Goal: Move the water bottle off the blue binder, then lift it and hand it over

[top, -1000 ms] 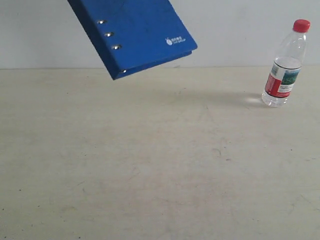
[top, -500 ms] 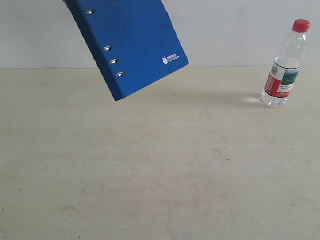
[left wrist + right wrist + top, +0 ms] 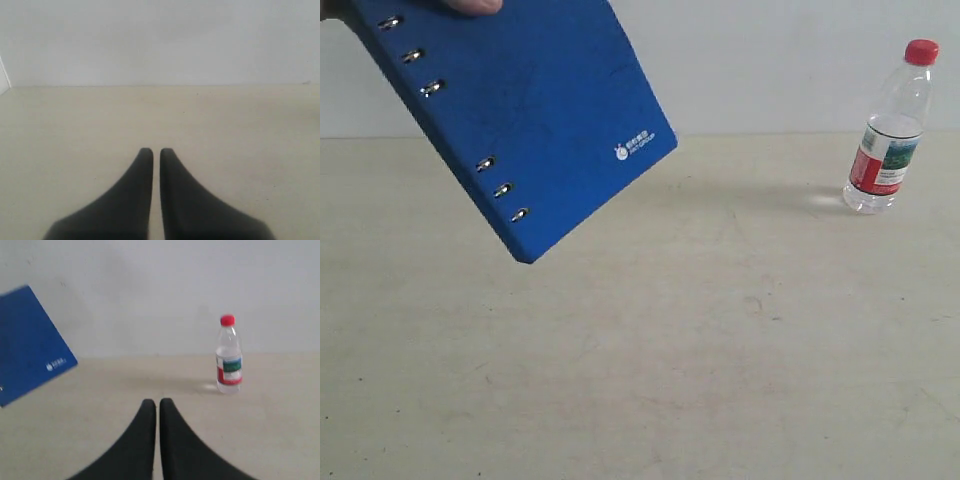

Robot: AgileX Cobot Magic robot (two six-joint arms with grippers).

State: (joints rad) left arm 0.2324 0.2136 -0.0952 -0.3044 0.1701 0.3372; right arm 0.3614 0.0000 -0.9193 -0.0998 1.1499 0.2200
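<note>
With the bottle upright on the bench, well apart from the binder tilted in the air, the first step looks done, and with the binder now in a person's hand, the left pincer and right pincer, both pressed together and empty, need not spread to grasp.

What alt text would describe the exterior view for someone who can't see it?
A blue binder hangs tilted in the air at upper left, its top cut off by the frame. A red-capped water bottle stands upright on the beige table at far right.
</note>
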